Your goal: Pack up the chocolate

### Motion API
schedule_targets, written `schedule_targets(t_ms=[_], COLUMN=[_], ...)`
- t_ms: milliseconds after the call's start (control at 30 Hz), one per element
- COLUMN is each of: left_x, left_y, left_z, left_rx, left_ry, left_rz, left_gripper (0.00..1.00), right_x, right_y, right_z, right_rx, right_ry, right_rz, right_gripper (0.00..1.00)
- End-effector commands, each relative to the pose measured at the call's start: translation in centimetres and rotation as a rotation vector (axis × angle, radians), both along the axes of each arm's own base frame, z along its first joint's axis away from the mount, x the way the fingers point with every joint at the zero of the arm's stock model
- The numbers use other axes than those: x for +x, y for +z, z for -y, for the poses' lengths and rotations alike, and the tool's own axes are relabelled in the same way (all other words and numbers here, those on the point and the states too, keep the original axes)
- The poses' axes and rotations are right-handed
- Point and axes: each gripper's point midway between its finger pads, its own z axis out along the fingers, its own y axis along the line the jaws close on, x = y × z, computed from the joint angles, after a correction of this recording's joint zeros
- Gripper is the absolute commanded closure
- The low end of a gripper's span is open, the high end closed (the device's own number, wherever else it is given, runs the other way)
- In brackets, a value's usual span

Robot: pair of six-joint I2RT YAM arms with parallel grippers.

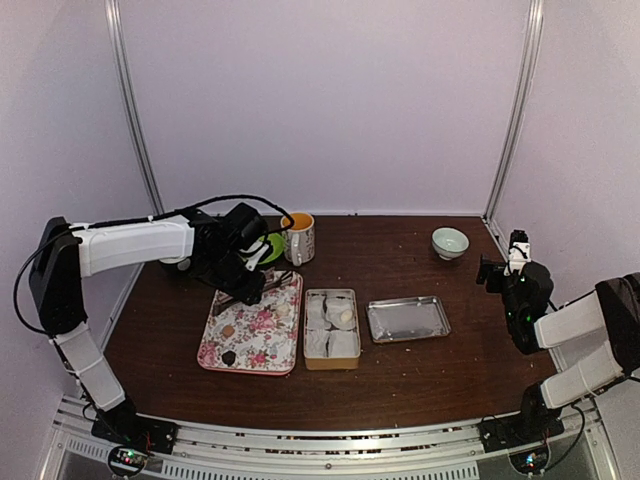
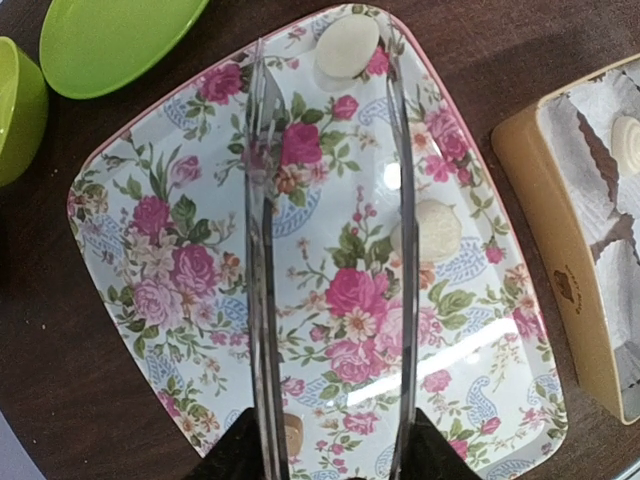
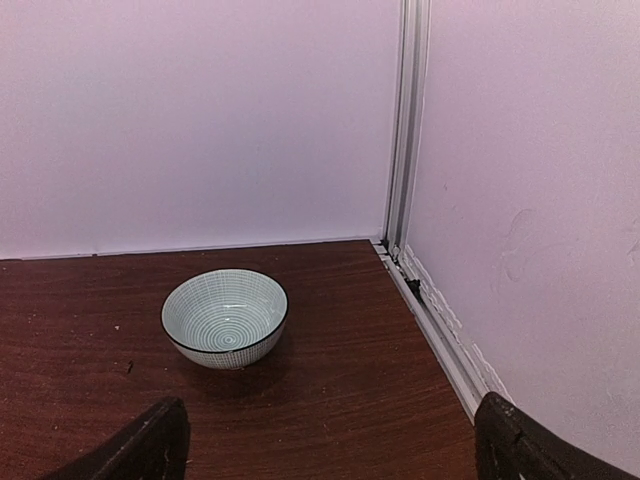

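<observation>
Chocolate (image 1: 229, 357): dark lump at near end of tray (image 1: 272, 340), tin (image 1: 332, 366) just right of tray. Looks light, hard-ish and round, so likely to roll or pop out of a pinch. I'd grip across its middle, low, with a gentle squeeze. Left pincer (image 2: 325, 35) over tray's far end, jaws roughly half apart, metal tongs in them. Right pincer (image 3: 330, 445) off at right, wide open, empty, facing bowl (image 3: 225, 318).

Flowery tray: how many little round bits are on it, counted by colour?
White bits: 2
Tan bit: 1
Dark chocolate: 1
Total: 4
</observation>
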Motion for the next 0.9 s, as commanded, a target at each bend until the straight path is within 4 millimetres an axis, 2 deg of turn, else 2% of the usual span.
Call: schedule_targets(t_ms=[0, 367, 867], left_x=[1.4, 2.9, 3.4], left_y=[0.7, -0.5, -0.8], left_z=[1.0, 1.0, 1.8], left_rx=[-0.024, 0.039, 0.035], left_ry=[-0.041, -0.066, -0.083], left_rz=[0.029, 0.042, 0.035], left_gripper=[0.54, 0.55, 0.63], right_x=[0.3, 0.3, 0.3], right_y=[1.1, 1.2, 1.1], right_z=[0.4, 0.4, 0.4], right_rx=[0.009, 0.010, 0.009], right_ry=[-0.019, -0.019, -0.019], right_rz=[0.038, 0.039, 0.038], right_gripper=[0.00, 0.00, 0.00])
